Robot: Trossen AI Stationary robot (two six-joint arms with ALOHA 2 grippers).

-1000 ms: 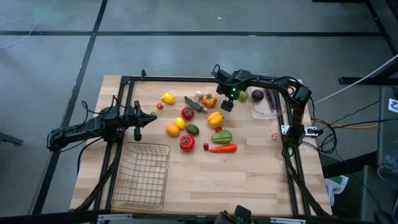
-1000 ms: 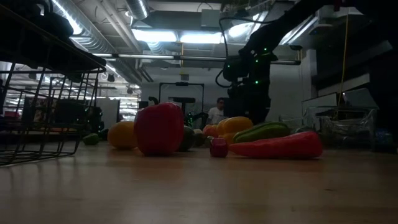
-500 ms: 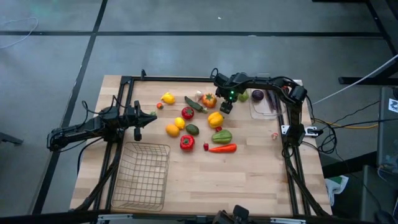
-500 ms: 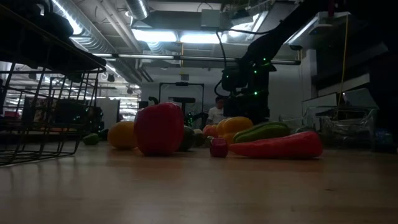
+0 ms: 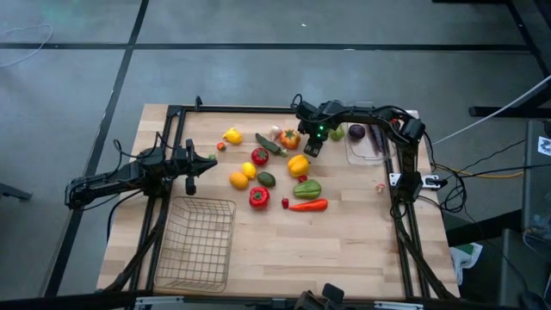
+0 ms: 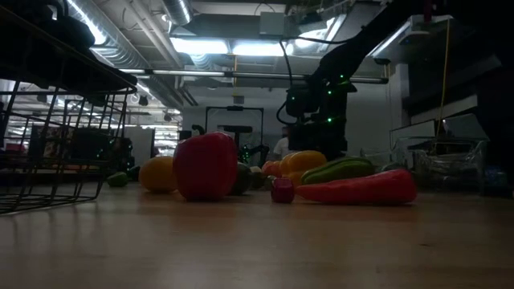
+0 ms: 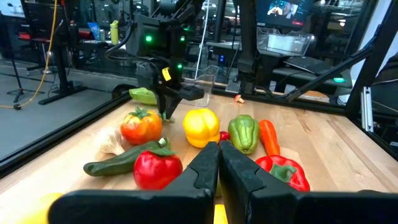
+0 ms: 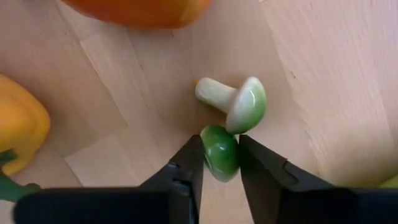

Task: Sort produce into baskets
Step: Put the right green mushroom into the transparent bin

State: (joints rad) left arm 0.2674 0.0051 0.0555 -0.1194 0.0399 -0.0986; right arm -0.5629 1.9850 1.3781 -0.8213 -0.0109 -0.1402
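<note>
Right wrist view: right gripper [image 8: 220, 163] clasps small green piece [image 8: 219, 153].

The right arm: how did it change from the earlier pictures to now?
The right gripper moved slightly down between the clear bin and the yellow pepper and now sits low, fingers around a small green piece beside a mushroom. The left gripper and wire basket stayed put.

The pale wooden table [image 5: 344, 241] is carrying a wire-mesh basket [image 5: 197, 244] just below the left gripper [image 5: 213, 162], scattered toy produce [image 5: 284, 172] around the right gripper [image 5: 309, 151], and a clear bin [image 5: 368, 143] beside it.
</note>
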